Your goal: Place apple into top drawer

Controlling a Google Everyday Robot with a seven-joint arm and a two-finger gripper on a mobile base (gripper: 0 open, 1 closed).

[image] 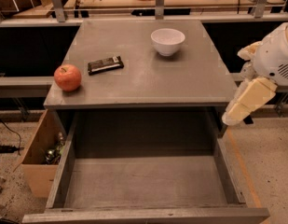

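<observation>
The red-orange apple (67, 77) sits on the grey cabinet top (148, 78) near its front left corner. The top drawer (146, 183) is pulled wide open below the cabinet top, and nothing lies in it. My gripper (247, 101), cream-coloured on a white arm, hangs at the right, beside the cabinet's front right corner and above the drawer's right wall. It is far from the apple and holds nothing that I can see.
A dark wrapped snack bar (105, 65) lies right of the apple. A white bowl (168, 41) stands at the back right of the top. A brown cardboard box (38, 157) with clutter stands on the floor to the left. Workbenches run behind.
</observation>
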